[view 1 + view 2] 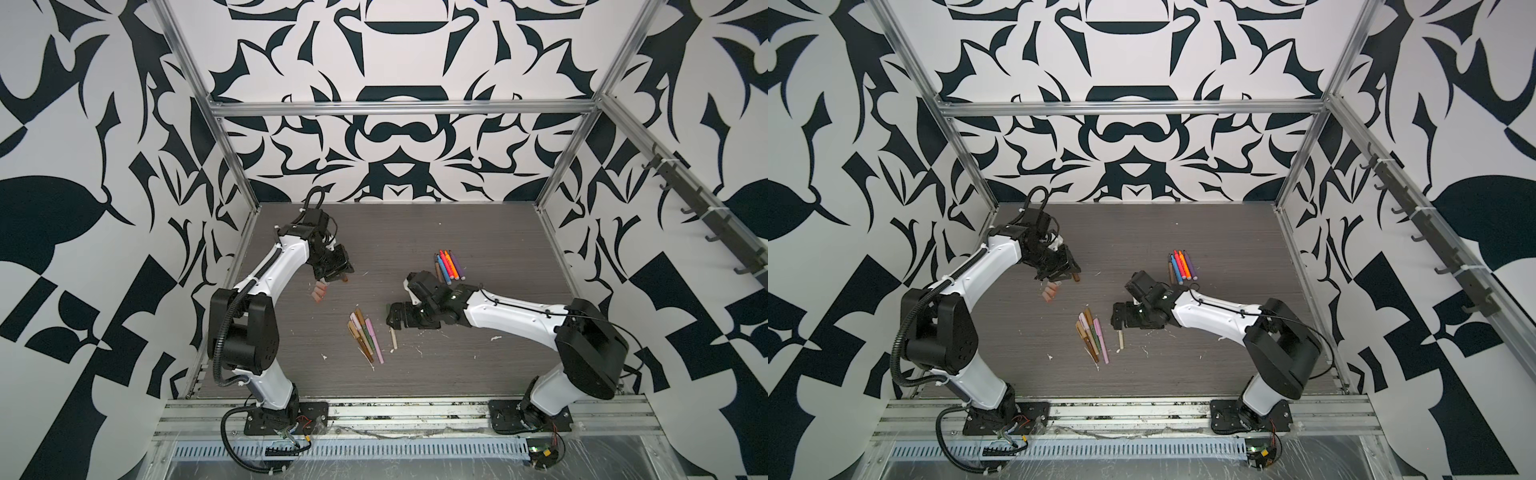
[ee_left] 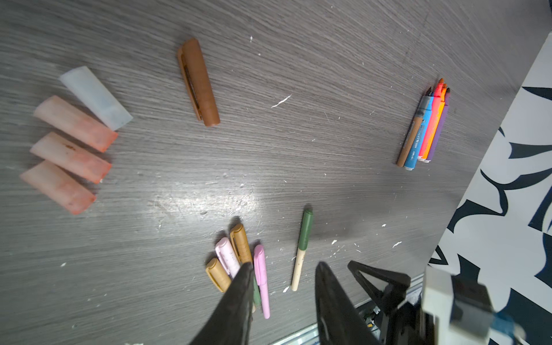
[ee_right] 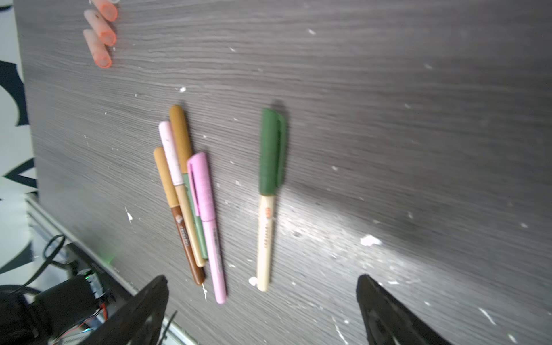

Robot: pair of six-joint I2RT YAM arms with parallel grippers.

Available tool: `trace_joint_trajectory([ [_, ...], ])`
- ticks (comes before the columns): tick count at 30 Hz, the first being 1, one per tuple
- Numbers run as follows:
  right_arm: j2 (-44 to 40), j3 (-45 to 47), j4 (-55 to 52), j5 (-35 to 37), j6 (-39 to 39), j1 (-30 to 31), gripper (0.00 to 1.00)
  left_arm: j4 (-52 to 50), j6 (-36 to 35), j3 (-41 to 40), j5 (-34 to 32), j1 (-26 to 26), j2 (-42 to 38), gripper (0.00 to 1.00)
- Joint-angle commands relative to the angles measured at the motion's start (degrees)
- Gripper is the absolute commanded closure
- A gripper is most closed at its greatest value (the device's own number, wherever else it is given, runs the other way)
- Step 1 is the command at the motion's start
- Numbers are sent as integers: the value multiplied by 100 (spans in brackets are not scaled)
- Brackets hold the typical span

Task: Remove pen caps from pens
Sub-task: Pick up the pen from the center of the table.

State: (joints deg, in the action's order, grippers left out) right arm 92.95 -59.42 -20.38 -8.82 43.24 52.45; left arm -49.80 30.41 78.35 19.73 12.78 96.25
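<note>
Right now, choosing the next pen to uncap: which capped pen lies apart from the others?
The cream pen with the dark green cap, lying alone; the other capped pens lie bunched together beside it.

Table [image 1: 478, 232]: loose caps [image 1: 319, 291] at left; bundle of capped pens [image 1: 365, 336] centre front; single pen [image 1: 393, 338] just right of it; bundle of uncapped pens [image 1: 449, 266] well behind, at right.

Wood-grain table [image 2: 298, 164] with slight sheen, frosted plastic pen caps [image 2: 74, 124]
</note>
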Motion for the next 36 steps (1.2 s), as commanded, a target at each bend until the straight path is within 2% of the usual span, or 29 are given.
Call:
trace_joint_trajectory([
  [1,256,-454,-972,638,-374,480,7,-152,-27,-65,53,-12,-194,62],
  [3,488,-585,-1085,607,-227,606,35,-153,-18,-79,66,-12,-224,62],
  [7,788,-703,-1240,577,60,653,49,-133,24,-129,91,-22,-277,62],
  [13,1090,-880,-1512,752,289,670,54,-118,70,-227,99,-21,-371,62],
  [16,1198,-985,-1534,758,221,669,61,-105,90,-279,97,-21,-418,62],
  [22,1393,-1319,-1696,874,97,682,66,-85,123,-336,77,-21,-449,62],
  [24,1524,-1489,-1882,942,59,678,69,-71,123,-335,77,-22,-455,62],
  [27,1714,-1665,-2122,985,32,679,79,-65,131,-329,99,-32,-426,62],
  [36,1808,-1552,-2315,873,-23,679,80,4,182,-377,227,-32,-374,62],
])
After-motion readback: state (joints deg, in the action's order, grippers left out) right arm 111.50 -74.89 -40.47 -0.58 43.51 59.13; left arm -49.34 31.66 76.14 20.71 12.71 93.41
